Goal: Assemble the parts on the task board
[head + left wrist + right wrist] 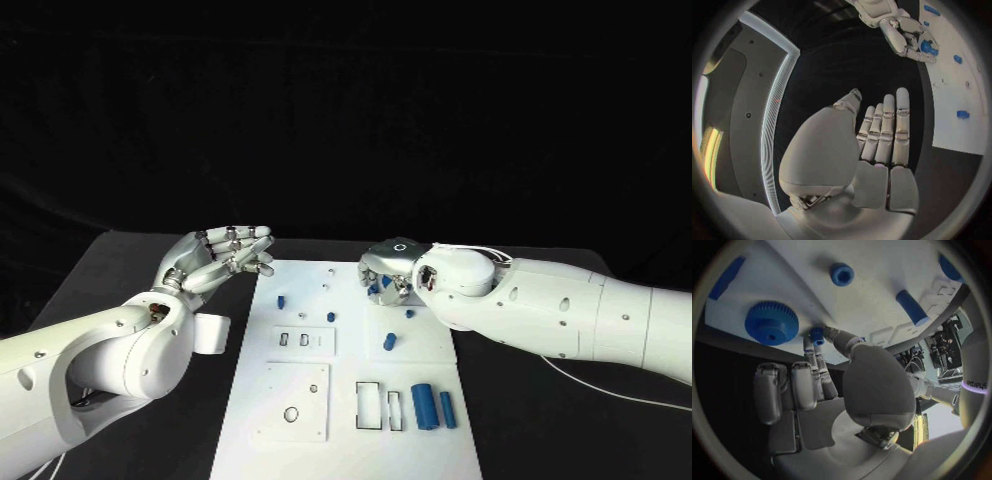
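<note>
A: The white task board [289, 400] is lying mid-surface, carrying blue parts; a toothed blue gear [771, 322] is sitting near its far edge.

B: The right robot hand [826, 360] is pinching a small blue peg [817, 335] beside that gear; the left robot hand [224, 255] is hovering empty, fingers apart.

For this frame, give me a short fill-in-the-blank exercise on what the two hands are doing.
1. The right hand pinches a small ____ part in its fingertips.
2. The left hand holds ____, its fingers apart, beside the task board.
3. Near the pinched part, a blue ____ with a toothed rim lies on the board.

Missing words: blue; nothing; gear
</note>
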